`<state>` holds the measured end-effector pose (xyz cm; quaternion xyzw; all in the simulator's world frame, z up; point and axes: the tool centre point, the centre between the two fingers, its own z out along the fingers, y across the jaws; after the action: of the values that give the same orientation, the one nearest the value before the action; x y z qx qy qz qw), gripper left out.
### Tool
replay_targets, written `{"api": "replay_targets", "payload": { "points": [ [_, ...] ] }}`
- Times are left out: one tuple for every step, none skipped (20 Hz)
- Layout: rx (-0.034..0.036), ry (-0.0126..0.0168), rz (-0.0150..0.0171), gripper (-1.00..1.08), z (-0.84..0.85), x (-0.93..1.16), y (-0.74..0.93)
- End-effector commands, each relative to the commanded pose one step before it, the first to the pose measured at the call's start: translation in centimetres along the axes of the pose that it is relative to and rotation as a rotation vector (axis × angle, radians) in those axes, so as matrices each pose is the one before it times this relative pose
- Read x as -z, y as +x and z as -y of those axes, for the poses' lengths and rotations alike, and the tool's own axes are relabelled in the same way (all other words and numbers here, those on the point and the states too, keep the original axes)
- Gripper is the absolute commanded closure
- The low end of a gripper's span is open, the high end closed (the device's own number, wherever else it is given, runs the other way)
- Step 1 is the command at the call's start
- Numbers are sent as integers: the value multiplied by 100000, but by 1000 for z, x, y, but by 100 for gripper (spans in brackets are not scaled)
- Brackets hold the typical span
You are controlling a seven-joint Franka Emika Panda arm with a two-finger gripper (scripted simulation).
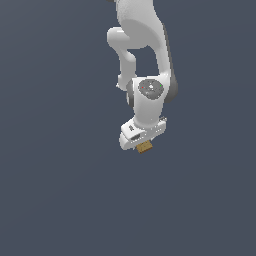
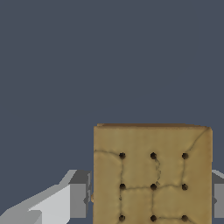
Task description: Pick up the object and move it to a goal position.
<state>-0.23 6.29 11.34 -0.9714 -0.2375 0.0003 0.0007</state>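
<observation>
The object (image 1: 144,147) is a small tan-brown block that peeks out just below the white robot hand in the exterior view, near the middle of the picture. In the wrist view the object (image 2: 152,175) fills much of the frame, its face cracked and dotted with several small dark holes. My gripper (image 2: 152,199) is shut on it: one grey finger (image 2: 78,199) presses one side and the other finger (image 2: 218,199) shows at the opposite side. In the exterior view the fingers are hidden under the hand (image 1: 142,131).
The white arm (image 1: 142,45) reaches down from the top of the exterior view. A plain dark blue-grey surface (image 1: 60,190) lies all around it, with no other objects in sight.
</observation>
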Motion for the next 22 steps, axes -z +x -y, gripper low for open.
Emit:
{"api": "replay_targets", "payload": {
  "points": [
    [27,23,-71,108,-679,2245,1129],
    [0,0,0,108,-276,864,455],
    [0,0,0,108,-276,859,455],
    [0,0,0,108,-274,850,452],
    [0,0,0,108,-266,821,439],
    [0,0,0,108,-257,790,425],
    [0,0,0,108,-249,761,411],
    [0,0,0,108,-241,734,399],
    [0,0,0,108,-234,708,387],
    [0,0,0,108,-227,684,375],
    [0,0,0,108,-220,661,365],
    [0,0,0,108,-214,639,354],
    [0,0,0,108,-208,618,344],
    [0,0,0,108,-202,598,335],
    [0,0,0,108,-196,579,325],
    [0,0,0,108,-190,560,316],
    [0,0,0,108,-185,542,308],
    [0,0,0,108,-180,524,299],
    [0,0,0,108,-174,507,291],
    [-53,-42,12,108,-193,494,271],
    [0,0,0,108,-164,474,275],
    [0,0,0,108,-160,458,267]
  ]
}}
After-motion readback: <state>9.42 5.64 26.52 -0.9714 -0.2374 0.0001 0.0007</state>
